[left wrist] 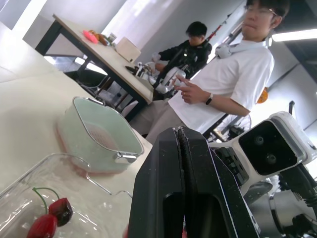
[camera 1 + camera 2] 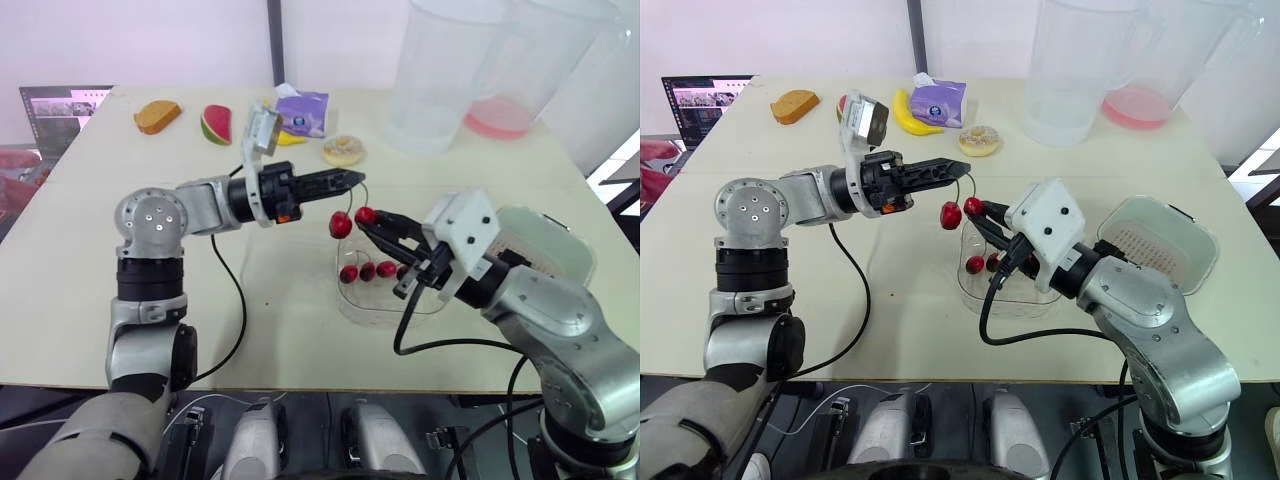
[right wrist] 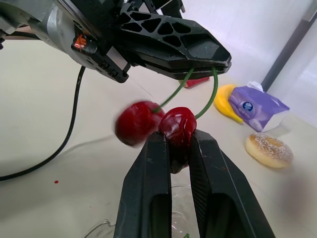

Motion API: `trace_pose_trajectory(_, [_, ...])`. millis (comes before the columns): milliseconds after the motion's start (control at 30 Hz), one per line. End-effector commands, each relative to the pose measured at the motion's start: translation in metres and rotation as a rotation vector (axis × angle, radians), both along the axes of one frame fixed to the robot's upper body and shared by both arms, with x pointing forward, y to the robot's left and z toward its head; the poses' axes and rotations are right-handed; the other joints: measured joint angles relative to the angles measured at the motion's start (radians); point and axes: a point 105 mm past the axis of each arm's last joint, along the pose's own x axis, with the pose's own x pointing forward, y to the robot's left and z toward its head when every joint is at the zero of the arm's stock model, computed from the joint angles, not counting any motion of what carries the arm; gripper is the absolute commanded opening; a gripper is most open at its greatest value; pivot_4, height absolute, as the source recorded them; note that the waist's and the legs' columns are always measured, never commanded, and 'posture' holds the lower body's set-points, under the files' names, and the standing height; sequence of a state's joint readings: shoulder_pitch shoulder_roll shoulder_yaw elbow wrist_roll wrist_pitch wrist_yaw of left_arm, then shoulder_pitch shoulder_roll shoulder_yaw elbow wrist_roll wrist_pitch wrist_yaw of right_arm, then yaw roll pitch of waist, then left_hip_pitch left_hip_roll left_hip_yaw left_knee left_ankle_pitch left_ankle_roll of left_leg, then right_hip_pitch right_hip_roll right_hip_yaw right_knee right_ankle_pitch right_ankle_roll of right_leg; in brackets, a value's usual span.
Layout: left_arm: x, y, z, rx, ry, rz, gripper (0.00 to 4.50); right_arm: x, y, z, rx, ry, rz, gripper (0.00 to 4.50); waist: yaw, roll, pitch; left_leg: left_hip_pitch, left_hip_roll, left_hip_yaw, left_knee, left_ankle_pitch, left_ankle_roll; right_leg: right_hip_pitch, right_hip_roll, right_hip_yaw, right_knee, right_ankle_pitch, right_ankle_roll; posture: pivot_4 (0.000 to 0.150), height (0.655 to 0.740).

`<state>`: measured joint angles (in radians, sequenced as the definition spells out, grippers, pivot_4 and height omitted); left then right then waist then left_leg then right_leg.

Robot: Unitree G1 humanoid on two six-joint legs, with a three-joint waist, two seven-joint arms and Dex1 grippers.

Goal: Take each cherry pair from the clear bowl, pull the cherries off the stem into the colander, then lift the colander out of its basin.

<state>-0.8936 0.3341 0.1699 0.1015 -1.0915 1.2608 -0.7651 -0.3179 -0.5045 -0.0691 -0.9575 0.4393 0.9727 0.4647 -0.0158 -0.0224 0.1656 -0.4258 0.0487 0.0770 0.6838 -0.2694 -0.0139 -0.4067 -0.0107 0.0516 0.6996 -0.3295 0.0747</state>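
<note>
Right gripper [image 3: 179, 139] clamps one cherry [image 3: 177, 124] (of two) — stemmed.

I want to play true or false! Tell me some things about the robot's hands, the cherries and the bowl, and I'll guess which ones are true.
1. The left gripper holds the red cherry pair up by its green stems. True.
2. The right gripper is open and touches nothing. False: it is shut on one cherry of the pair.
3. The clear plastic bowl is empty. False: more red cherries lie in it.
4. A sugared ring doughnut lies on the cream table beyond the bowl. True.
</note>
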Motion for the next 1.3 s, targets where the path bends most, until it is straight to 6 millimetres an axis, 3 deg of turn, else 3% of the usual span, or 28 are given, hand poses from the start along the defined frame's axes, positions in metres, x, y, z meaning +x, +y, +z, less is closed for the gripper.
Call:
trace_pose_trajectory(33, [-0.009, -0.001, 0.011, -0.003, -0.086, -0.027, 0.0, -0.003, -0.002, 0.005, 0.022, 0.006, -0.001, 0.58, 0.0, 0.0, 0.0, 0.0, 0.0, 0.0, 0.0, 0.0, 0.0, 0.0, 0.0, 0.0, 0.0, 0.0, 0.0, 0.15, 0.74])
trace_pose_trajectory(100, [-0.012, -0.002, 0.01, 0.015, -0.108, -0.036, 0.0, -0.003, -0.003, 0.005, 0.032, 0.03, -0.008, 1.35, 0.0, 0.0, 0.0, 0.0, 0.0, 0.0, 0.0, 0.0, 0.0, 0.0, 0.0, 0.0, 0.0, 0.0, 0.0, 0.15, 0.74])
trace_pose_trajectory(233, [-0.017, -0.001, 0.009, 0.059, -0.188, -0.051, 0.0, -0.002, -0.007, 0.007, 0.047, 0.087, 0.01, 3.35, -0.001, 0.0, 0.0, 0.0, 0.0, 0.0, 0.0, 0.0, 0.0, 0.0, 0.0, 0.0, 0.0, 0.0, 0.0, 0.15, 0.74])
trace_pose_trajectory(500, [-0.033, 0.011, 0.006, 0.218, -0.484, -0.153, 0.0, -0.015, -0.026, 0.011, 0.007, 0.31, 0.202, 3.35, -0.001, 0.0, 0.0, 0.0, 0.0, 0.001, -0.002, 0.0, 0.001, 0.001, 0.0, 0.0, -0.002, 0.0, 0.0, 0.15, 0.74])
trace_pose_trajectory(633, [-0.034, 0.016, 0.009, 0.273, -0.599, -0.172, 0.0, -0.026, -0.012, 0.016, -0.036, 0.424, 0.408, 3.35, -0.002, 0.0, 0.001, 0.0, 0.0, 0.001, -0.001, -0.001, 0.002, 0.001, 0.0, 0.0, -0.003, 0.0, 0.0, 0.15, 0.74])
trace_pose_trajectory(967, [-0.034, 0.013, 0.013, 0.262, -0.635, -0.167, 0.0, 0.008, 0.011, 0.01, -0.051, 0.437, 0.388, 3.35, 0.001, 0.0, 0.001, -0.001, 0.001, 0.001, -0.001, -0.001, 0.003, 0.0, 0.0, 0.0, -0.004, 0.0, 0.0, 0.15, 0.74])
trace_pose_trajectory(1300, [-0.032, 0.011, 0.016, 0.25, -0.627, -0.146, 0.0, 0.014, 0.021, 0.01, -0.019, 0.411, 0.408, 3.35, -0.002, 0.0, 0.001, -0.001, 0.001, 0.001, -0.001, -0.002, 0.003, 0.0, 0.0, 0.0, -0.003, 0.0, 0.0, 0.15, 0.74])
